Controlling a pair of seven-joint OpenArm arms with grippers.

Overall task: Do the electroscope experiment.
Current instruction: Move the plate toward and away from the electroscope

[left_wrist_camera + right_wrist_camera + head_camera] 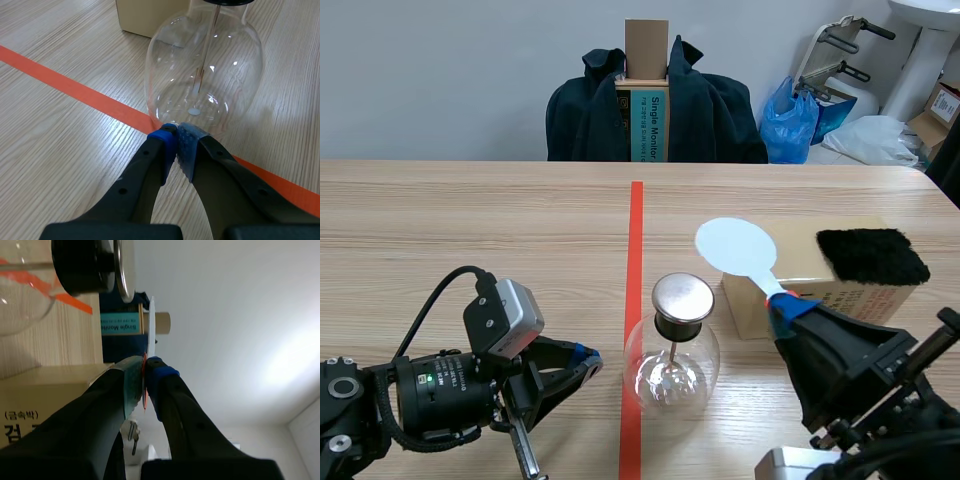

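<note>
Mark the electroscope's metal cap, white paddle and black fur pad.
metal cap [682, 297]: scene view, centre of its disc.
white paddle [735, 246]: scene view, middle of round blade.
black fur pad [872, 256]: scene view, middle of top.

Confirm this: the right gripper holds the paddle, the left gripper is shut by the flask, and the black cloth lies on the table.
No: the scene view shows the black cloth on the box, not the table. The right gripper holds the paddle; the left gripper is shut by the flask.
</note>
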